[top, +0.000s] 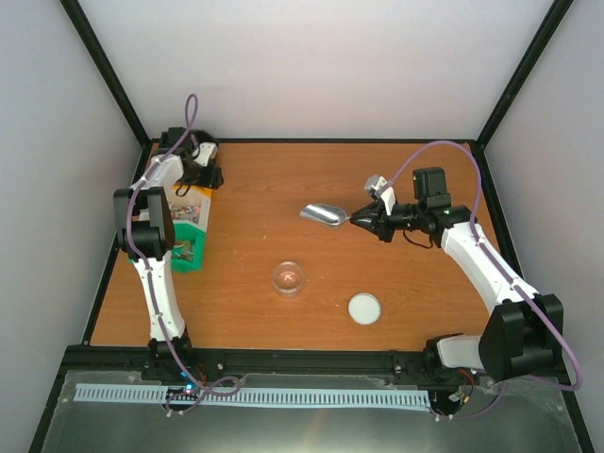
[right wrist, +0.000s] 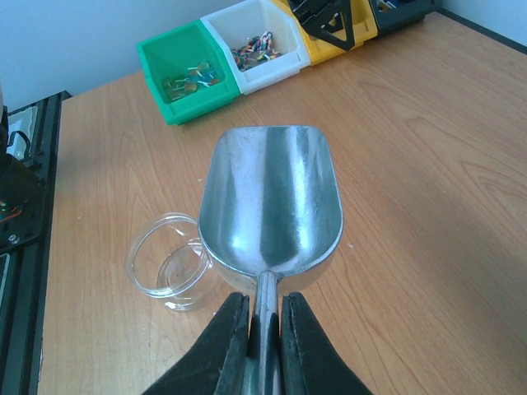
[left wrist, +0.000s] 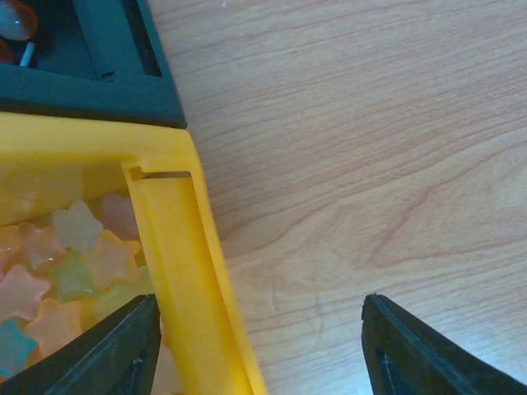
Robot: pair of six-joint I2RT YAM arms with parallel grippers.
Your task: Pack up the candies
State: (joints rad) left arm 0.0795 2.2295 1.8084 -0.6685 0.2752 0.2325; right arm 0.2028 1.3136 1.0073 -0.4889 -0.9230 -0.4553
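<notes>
Sitting in bins (right wrist: pixel 265 78) along the worktop's left edge, the candies (right wrist: pixel 191 76) lie unscooped, the left gripper (left wrist: pixel 259 329) straddling the wall of the yellow bin (left wrist: pixel 177 247), jaws spread, probably to shift it, while the right gripper (right wrist: pixel 263 325) clamps the empty scoop (right wrist: pixel 272 197) by its handle near the mid-worktop jar (right wrist: pixel 169 263).

We are extending our left arm far forward, its left tool (left wrist: pixel 259 350) pointing down with jaws apart, while our right tool (right wrist: pixel 263 311) is clamping the scoop (right wrist: pixel 272 197).
</notes>
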